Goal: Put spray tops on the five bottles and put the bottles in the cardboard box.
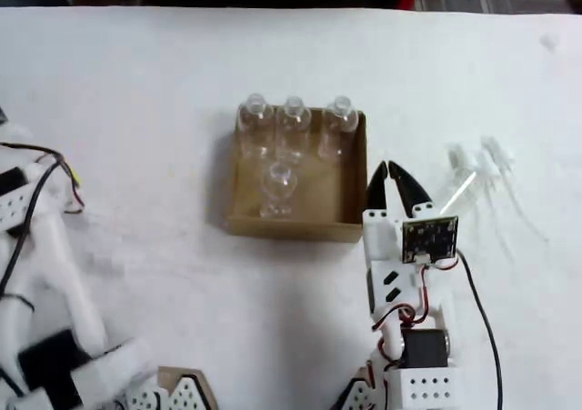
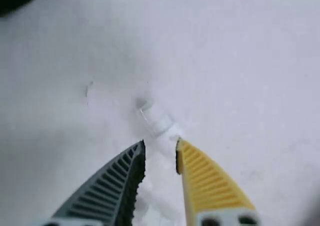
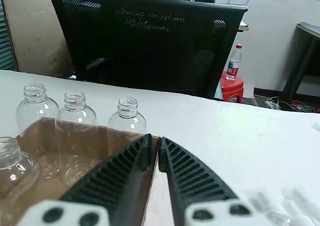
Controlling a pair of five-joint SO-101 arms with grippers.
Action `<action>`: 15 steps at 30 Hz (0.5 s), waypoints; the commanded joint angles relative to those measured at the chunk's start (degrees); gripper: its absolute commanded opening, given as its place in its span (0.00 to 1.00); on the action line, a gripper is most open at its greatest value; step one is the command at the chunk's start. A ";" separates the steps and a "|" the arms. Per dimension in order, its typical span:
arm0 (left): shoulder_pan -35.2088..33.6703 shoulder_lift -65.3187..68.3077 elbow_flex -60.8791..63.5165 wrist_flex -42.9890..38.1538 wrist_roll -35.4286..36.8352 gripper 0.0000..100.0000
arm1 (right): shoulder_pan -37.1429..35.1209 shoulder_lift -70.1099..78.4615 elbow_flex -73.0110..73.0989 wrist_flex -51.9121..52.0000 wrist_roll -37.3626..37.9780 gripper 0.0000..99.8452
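On the tabletop [image 1: 136, 92] one box [image 1: 291, 226] is seen, open at the top and set in the middle.

Two arms are counted. The right pincer [image 1: 386, 166] is held just beside the box's right wall, pointing away from the arm's base. It is narrowed to a slit and nothing is held in it. The left pincer [image 2: 160, 146] is kept at the left edge of the view, about halfway up, well apart from the box. Its jaws are apart and nothing is held in it.

Four bottles [image 1: 293, 124] are counted, all upright inside the box and all uncapped. Three are lined along the far wall and one stands nearer the front.

The loose tops [image 1: 473, 169] are found on the tabletop to the right of the right pincer, on the side away from the box. Their long axes are laid slantwise, roughly along the pincer's own heading. At least three can be made out; the exact number cannot be told. The right arm is judged much the nearer, so a short sideways shift is called for. Two tops are seen by the left pincer, lying slantwise to its line.
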 commanded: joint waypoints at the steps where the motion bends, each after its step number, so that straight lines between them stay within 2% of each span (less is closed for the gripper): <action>1: 0.57 9.54 -5.71 0.53 7.47 0.11 | 0.04 -0.40 0.44 0.13 0.62 0.02; 3: 0.40 13.14 -7.12 1.67 10.02 0.11 | 0.04 -0.40 0.44 0.13 0.62 0.02; 9: 0.40 18.24 -12.57 6.15 12.92 0.20 | -0.13 -0.40 0.44 0.13 0.62 0.02; 15: 0.57 19.03 -14.07 6.07 14.24 0.20 | -0.13 -0.40 0.44 0.13 0.62 0.02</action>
